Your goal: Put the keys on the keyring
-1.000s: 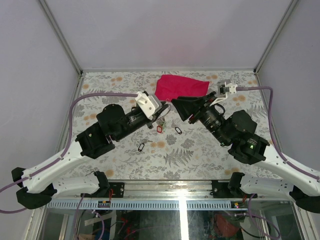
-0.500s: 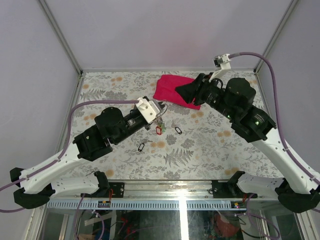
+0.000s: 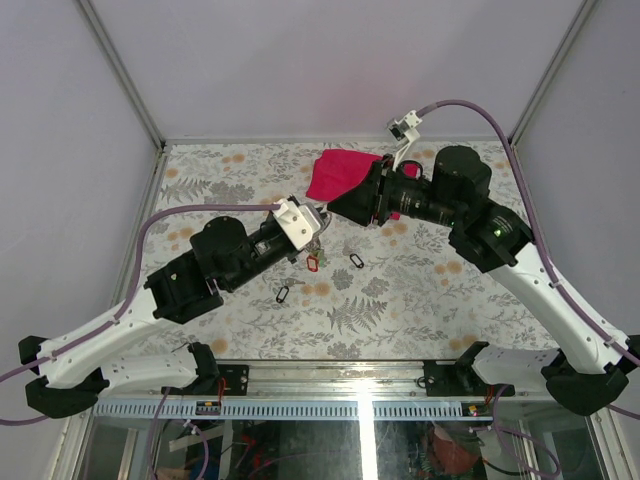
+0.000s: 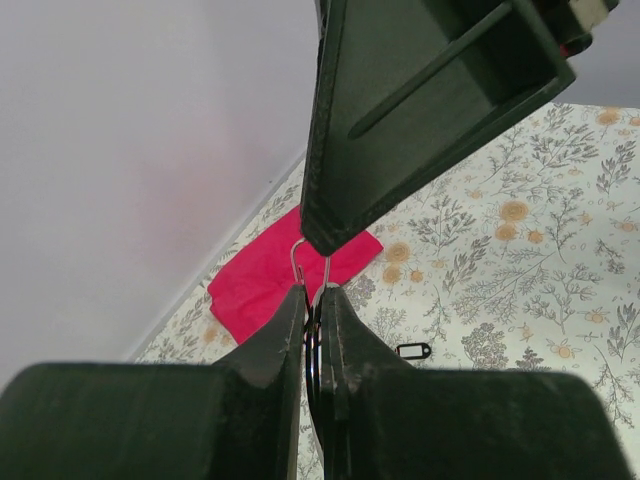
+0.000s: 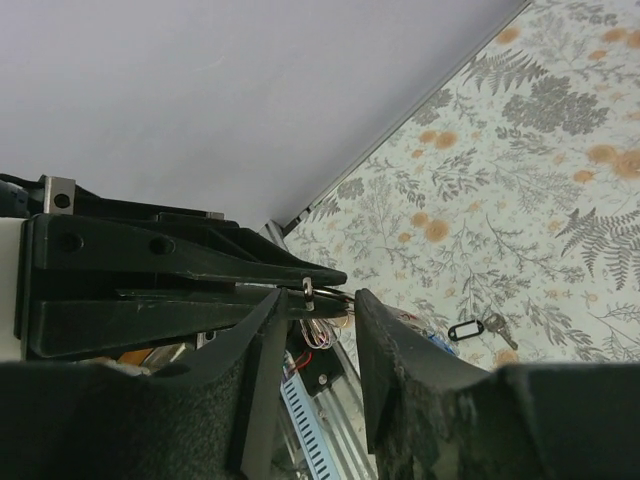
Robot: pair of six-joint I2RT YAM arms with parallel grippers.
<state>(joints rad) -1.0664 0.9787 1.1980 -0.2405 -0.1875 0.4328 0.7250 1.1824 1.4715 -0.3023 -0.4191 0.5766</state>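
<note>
Clamping the keyring (image 4: pixel 310 262) at its closed tips, the left hand (image 4: pixel 312 295) offers it to the right hand (image 5: pixel 318 300), whose parted jaws straddle it head-on.

The counter (image 3: pixel 400 300) has a pale top printed all over with grey ferns and small orange blossoms, and plain lilac-grey walls close it in: a back wall (image 3: pixel 330 60) at its far edge, a left wall (image 3: pixel 60 150) and a right wall (image 3: pixel 600 100) at its sides. Slim metal strips (image 3: pixel 120 70) run up from the counter's far corners where the walls meet. Along its near edge lies a shiny metal rail (image 3: pixel 340 375), with a slotted white cable duct (image 3: pixel 300 410) just below and loose wires (image 3: pixel 250 450) under that; the light is soft and even.
</note>
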